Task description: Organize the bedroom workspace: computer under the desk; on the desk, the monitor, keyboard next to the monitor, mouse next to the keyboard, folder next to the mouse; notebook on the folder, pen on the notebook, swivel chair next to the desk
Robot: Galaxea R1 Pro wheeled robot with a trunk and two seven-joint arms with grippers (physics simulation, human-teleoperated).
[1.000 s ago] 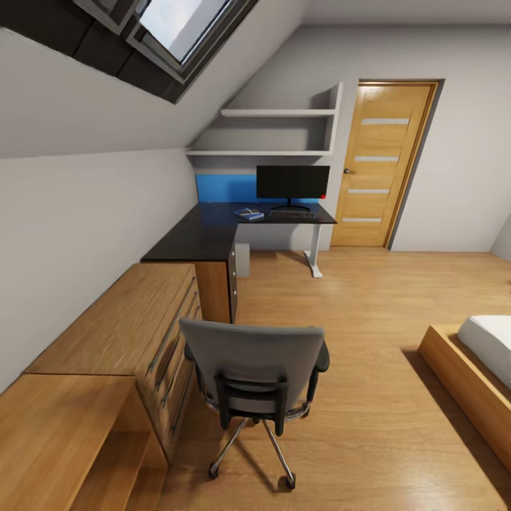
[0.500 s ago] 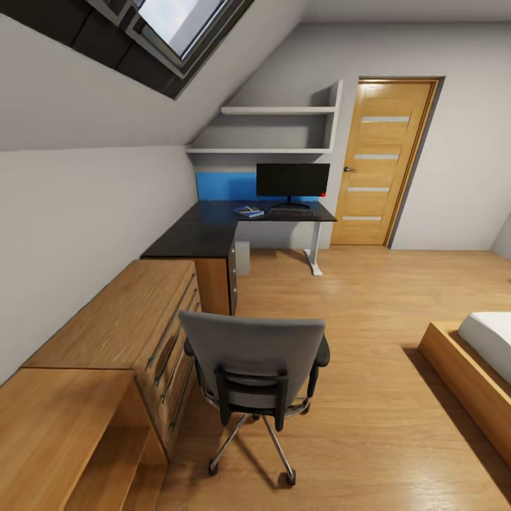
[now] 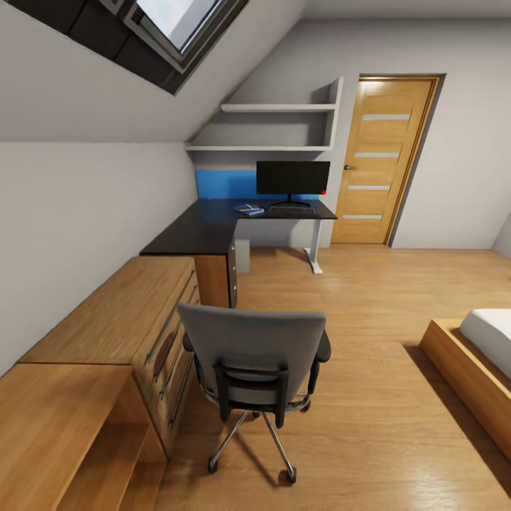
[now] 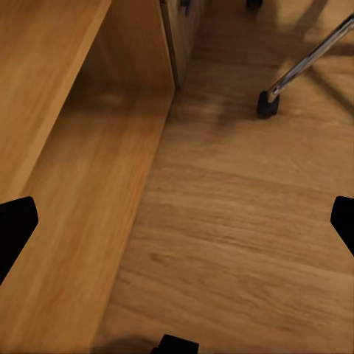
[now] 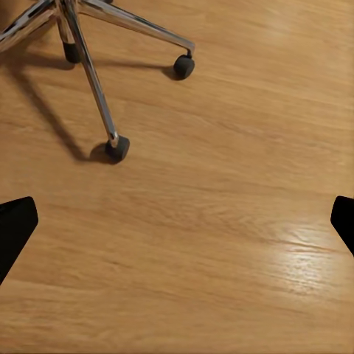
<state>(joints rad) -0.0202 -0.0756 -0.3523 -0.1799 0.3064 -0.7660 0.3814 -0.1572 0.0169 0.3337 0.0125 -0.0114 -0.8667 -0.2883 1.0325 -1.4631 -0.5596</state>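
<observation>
- Swivel chair stands near us, back turned, well apart from the desk at the far left.
- Folder looks already on the desk, just left of the keyboard, below the monitor.
- Left gripper and right gripper: fingers spread wide, nothing held.
- Likely step: bringing the chair to the desk; next, close in and grip its backrest.

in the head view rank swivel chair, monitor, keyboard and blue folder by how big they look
1. swivel chair, though it is nearest the camera
2. monitor
3. keyboard
4. folder, close to the keyboard in apparent size, so this order is unsure
</observation>
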